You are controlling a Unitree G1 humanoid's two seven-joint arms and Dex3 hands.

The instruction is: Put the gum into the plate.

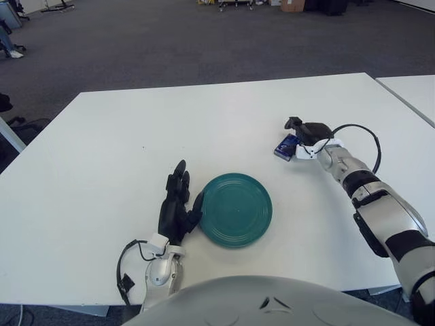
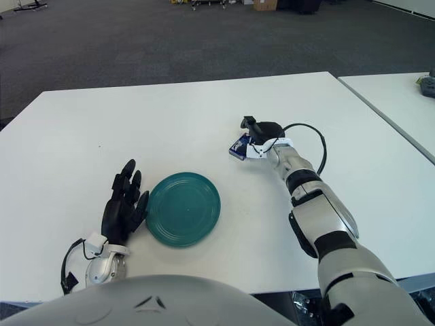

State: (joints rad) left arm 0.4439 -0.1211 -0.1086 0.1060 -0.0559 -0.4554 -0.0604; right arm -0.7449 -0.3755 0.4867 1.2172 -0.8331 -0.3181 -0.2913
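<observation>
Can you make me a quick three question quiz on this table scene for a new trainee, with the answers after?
1. True or false: the gum already lies in the green plate.
2. Which hand is at the gum: A) left hand, B) right hand?
3. Fill in: the left hand shows just to the ____ of the plate.

Key: 1 false, the gum sits on the white table, apart from the plate, to its upper right. 2 B. 3 left.
</observation>
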